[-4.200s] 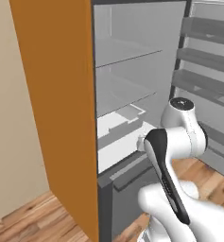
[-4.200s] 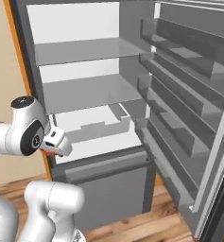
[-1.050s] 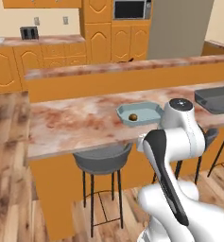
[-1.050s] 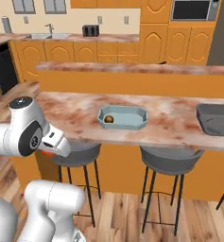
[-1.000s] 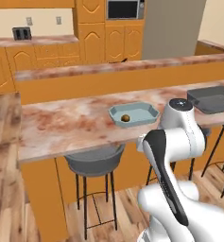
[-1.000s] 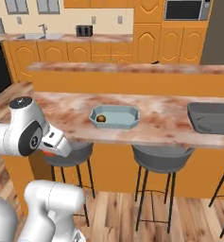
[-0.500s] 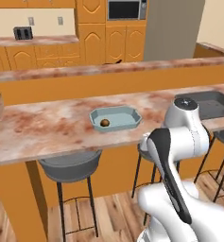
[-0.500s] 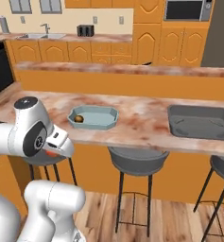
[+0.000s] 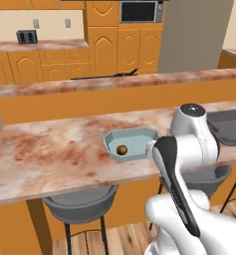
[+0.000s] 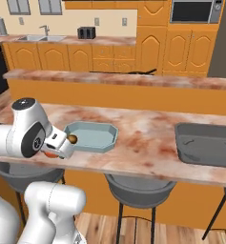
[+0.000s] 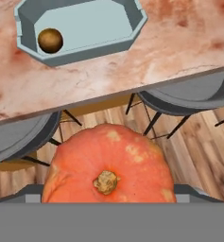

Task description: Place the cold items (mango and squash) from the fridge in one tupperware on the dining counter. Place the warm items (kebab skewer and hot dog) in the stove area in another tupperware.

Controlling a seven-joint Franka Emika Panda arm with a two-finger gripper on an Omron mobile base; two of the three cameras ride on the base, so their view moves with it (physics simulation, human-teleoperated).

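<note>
A round orange squash (image 11: 108,165) sits between my gripper's (image 11: 108,191) fingers, which it hides; the gripper is shut on it. It hangs just off the front edge of the dining counter (image 9: 55,154), above the stools. A sliver of the squash (image 10: 49,153) shows under my hand (image 10: 57,143). On the counter just beyond lies the pale blue tupperware (image 11: 99,28), with a small brown mango (image 11: 50,40) in its left end. The tupperware (image 9: 134,133) and mango (image 9: 122,150) lie just left of my arm. A dark grey tupperware (image 10: 207,143) lies farther right on the counter.
Grey bar stools (image 10: 138,188) stand under the counter's overhang on a wooden floor (image 11: 179,142). A raised ledge (image 10: 133,81) runs along the counter's back. Behind it are orange kitchen cabinets, a sink (image 10: 35,38), a toaster (image 10: 87,32) and a microwave (image 10: 193,10).
The base has driven from the open fridge to the dining counter and along it, so the whole scene shifted; the blue tupperware now lies close in front of the hand. The grip has not changed.
</note>
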